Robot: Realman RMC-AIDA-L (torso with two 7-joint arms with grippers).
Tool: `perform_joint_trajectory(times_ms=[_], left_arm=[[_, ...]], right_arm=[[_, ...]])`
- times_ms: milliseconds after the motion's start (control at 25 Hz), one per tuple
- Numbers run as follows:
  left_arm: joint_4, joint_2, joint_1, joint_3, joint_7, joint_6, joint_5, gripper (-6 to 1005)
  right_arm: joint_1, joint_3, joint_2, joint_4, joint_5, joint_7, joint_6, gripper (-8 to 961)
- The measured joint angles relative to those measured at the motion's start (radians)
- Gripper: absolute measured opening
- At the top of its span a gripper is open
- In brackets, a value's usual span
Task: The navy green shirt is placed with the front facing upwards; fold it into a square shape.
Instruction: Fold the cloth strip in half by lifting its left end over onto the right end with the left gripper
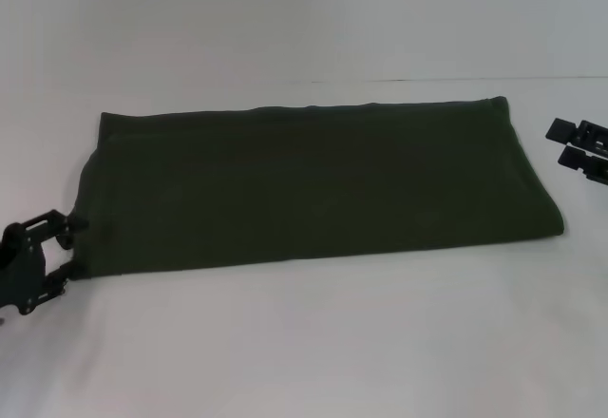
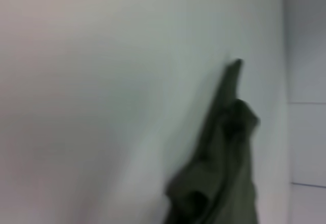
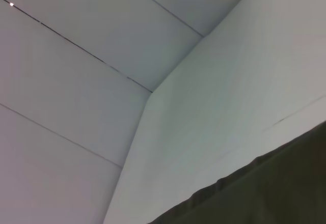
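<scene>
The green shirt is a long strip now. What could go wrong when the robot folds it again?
The left gripper sits right at the end of the navy green shirt, so the bunched cloth there could slip free. The right gripper is off the shirt, so a one-handed pull might drag the strip across the white table and skew the layers.

Our left gripper (image 1: 59, 244): black angular bracket frame. Our right gripper (image 1: 577, 145): two flat black bars, stacked.
</scene>
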Motion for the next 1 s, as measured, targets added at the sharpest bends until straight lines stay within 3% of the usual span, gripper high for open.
perform_joint_trajectory(times_ms=[440, 1000], left_arm=[[0.031, 0.004, 0.029, -0.029, -0.002, 0.080, 0.015, 702], [0.013, -0.005, 0.029, -0.023, -0.026, 0.041, 0.036, 700]], right_arm=[[-0.006, 0.001, 0.001, 0.003, 0.000, -0.001, 0.001, 808], [-0.011, 0.001, 0.001, 0.010, 0.000, -0.001, 0.001, 808]])
